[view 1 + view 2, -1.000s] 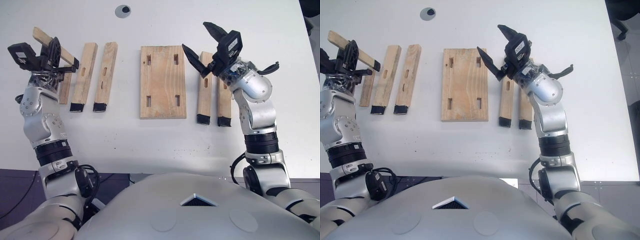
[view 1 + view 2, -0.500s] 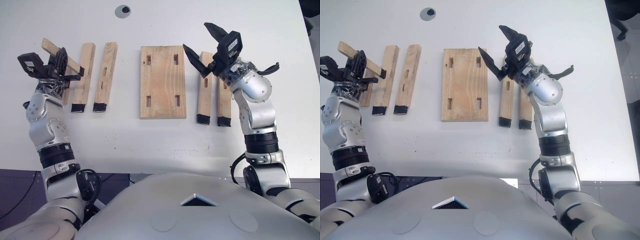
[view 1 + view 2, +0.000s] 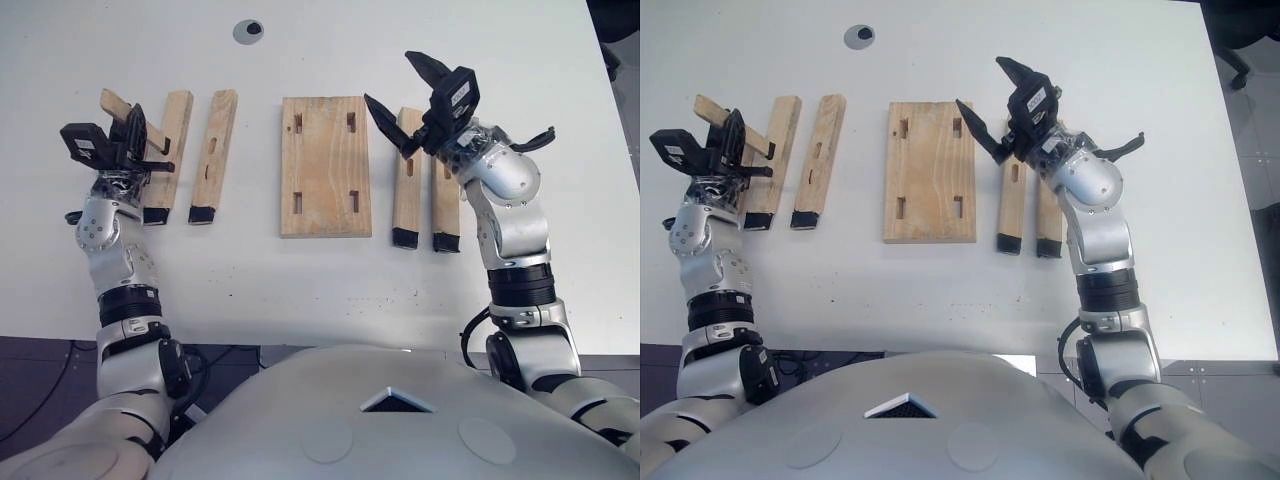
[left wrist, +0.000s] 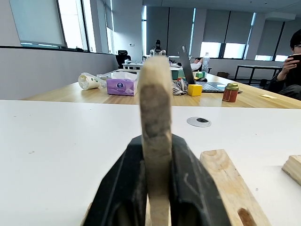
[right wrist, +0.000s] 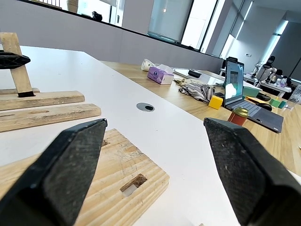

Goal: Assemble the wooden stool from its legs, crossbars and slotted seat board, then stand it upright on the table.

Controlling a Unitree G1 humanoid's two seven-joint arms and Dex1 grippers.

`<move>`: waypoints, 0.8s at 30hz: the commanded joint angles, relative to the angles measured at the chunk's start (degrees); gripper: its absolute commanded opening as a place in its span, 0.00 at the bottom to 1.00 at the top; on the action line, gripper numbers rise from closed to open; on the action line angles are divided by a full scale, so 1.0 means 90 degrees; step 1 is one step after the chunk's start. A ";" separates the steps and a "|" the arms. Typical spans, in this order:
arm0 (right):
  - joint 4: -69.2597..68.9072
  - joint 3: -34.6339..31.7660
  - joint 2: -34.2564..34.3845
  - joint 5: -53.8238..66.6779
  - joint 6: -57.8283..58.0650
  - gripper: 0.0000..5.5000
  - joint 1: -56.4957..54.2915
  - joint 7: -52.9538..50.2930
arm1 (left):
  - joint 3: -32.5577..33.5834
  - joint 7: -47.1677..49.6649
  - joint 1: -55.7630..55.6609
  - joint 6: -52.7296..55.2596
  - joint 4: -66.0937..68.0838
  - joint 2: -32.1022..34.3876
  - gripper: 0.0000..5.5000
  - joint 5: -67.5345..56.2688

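Observation:
My left gripper (image 3: 135,140) is shut on a short wooden crossbar (image 3: 113,104), held tilted above the far-left leg (image 3: 172,148). The bar's lower end meets that leg in the right wrist view; I cannot tell whether it sits in a slot. The left wrist view shows the crossbar (image 4: 155,113) clamped between black fingers (image 4: 120,188). A second leg (image 3: 213,150) lies beside the first. The slotted seat board (image 3: 325,165) lies flat mid-table. My right gripper (image 3: 388,77) hangs open above the board's right edge, next to two more legs (image 3: 408,185) (image 3: 446,212).
A round cable hole (image 3: 247,31) sits in the white table (image 3: 300,280) behind the parts. Bare tabletop lies in front of the parts and to the far right. Desks with a laptop and clutter stand in the room behind.
My left arm has lowered the crossbar a little. The right arm has kept still.

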 commanded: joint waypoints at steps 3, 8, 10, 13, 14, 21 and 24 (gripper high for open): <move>0.0038 0.0007 -0.0072 -0.0088 -0.0036 0.69 -0.0129 -0.0004 | -0.0284 0.0024 0.0529 0.0654 0.0674 -0.0145 0.07 0.0289; 0.0029 -0.0032 -0.0070 -0.0128 -0.0054 0.69 -0.0097 -0.0069 | -0.0429 0.0052 0.0666 0.0538 -0.0191 0.0146 0.13 0.0481; 0.0007 -0.0039 -0.0075 -0.0133 -0.0066 0.69 -0.0043 -0.0090 | -0.0341 0.0060 0.0730 0.0652 -0.0712 0.0265 0.18 0.0386; -0.0074 -0.0046 -0.0031 -0.0100 -0.0014 0.69 0.0043 -0.0133 | -0.0197 0.0133 0.0886 0.1175 -0.1588 0.0536 0.26 0.0366; -0.0113 -0.0065 -0.0013 -0.0073 0.0025 0.69 0.0058 -0.0152 | -0.0166 0.0153 0.0946 0.1419 -0.1910 0.0587 0.28 0.0315; -0.0235 -0.0188 -0.0071 -0.0072 0.0094 0.69 0.0186 -0.0287 | -0.0244 0.0393 0.1399 0.3338 -0.3178 0.0803 0.45 0.0329; -0.0282 -0.0190 -0.0062 -0.0095 0.0113 0.69 0.0242 -0.0318 | -0.0281 0.0426 0.1429 0.3738 -0.3153 0.0872 0.54 0.0441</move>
